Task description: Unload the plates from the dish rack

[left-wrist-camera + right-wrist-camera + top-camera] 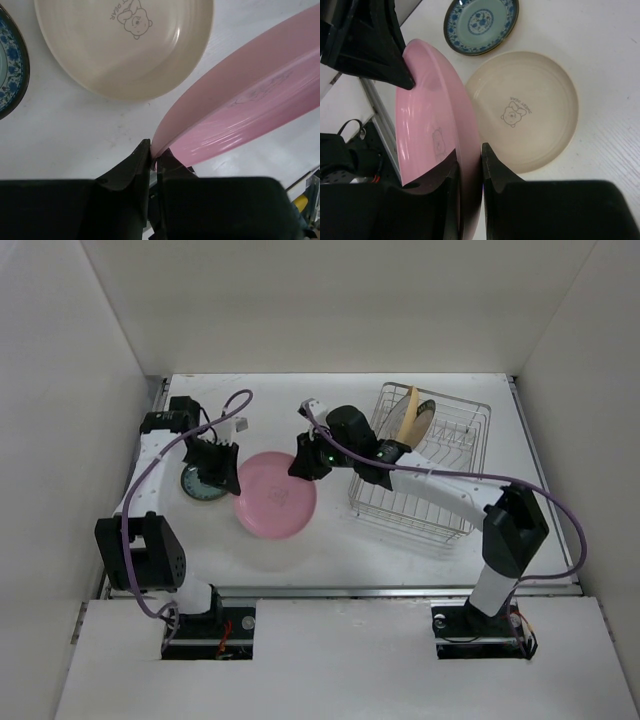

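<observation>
A pink plate point(277, 495) hangs tilted above the table between both grippers. My left gripper point(232, 480) is shut on its left rim, the jaws pinching the edge point(154, 152). On the opposite rim my right gripper point(300, 465) is shut too, one finger on each face of the plate point(470, 165). Below the pink plate point(250, 100) a cream plate point(125, 45) with a bear print lies flat on the table. A small teal patterned plate point(203, 482) lies beside it. The dish rack point(440, 500) stands at the right, with two yellowish plates point(410, 415) upright at its far end.
White walls close in the table on the left, back and right. The right arm reaches across in front of the rack's left side. A metal rail point(350, 591) runs along the table's near edge. Cables loop over both arms.
</observation>
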You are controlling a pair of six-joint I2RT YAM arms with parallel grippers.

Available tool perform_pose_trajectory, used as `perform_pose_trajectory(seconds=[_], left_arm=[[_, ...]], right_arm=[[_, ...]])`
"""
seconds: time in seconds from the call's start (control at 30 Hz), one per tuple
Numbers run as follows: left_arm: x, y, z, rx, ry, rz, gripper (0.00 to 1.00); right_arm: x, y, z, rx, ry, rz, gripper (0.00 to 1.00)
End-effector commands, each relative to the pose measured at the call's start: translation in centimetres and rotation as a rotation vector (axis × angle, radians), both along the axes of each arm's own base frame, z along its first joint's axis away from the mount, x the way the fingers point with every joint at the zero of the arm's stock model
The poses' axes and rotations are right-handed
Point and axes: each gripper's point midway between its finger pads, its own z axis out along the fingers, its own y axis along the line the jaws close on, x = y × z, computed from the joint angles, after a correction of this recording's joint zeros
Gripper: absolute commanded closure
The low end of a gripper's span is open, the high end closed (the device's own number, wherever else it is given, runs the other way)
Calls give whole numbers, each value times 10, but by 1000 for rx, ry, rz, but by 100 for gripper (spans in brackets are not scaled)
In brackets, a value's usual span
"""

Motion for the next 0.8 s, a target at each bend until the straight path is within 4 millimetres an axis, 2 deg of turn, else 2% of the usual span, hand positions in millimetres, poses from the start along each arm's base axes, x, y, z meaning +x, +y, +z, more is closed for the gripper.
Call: perform_pose_trajectory(seconds=[0.0, 0.13, 0.27, 0.33, 0.37, 0.4, 0.43, 0.47, 0.53, 0.6, 0.67, 0.73, 0.77], left_arm=[[11, -2, 4, -1, 3, 27, 100], [9, -7, -9, -31, 75, 22, 100], [19, -4, -13, -15, 91, 38, 100], [25, 2, -17, 23, 98, 70, 100], [30, 4, -18, 40, 90, 81, 100], [33, 8, -24, 63, 102, 95, 100], [36, 17, -28, 120, 97, 121, 100], [38, 18, -32, 143, 100, 123, 100], [44, 25, -39, 198, 99, 124, 100], [44, 26, -52, 229, 142, 122, 100], [43, 27, -62, 251, 172, 112, 100], [42, 26, -79, 271, 219, 96, 100], [41, 28, -83, 285, 233, 95, 100]], right_arm=[[-3, 23, 38, 125, -60, 59, 100], [-3, 26, 25, 109, -40, 67, 100], [5, 31, 10, 83, -14, 46, 99], [14, 28, -2, 35, 2, -1, 85], [20, 31, 3, 31, -7, -19, 79], [24, 30, -15, -20, 24, -40, 68], [29, 29, -21, -41, 31, -58, 59], [38, 31, -16, -47, 15, -88, 52], [43, 28, -39, -120, 51, -120, 39], [60, 20, -43, -161, 43, -229, 37], [73, 3, -48, -209, 42, -355, 32], [76, -6, -47, -231, 38, -402, 32], [75, -9, -39, -227, 29, -413, 32]])
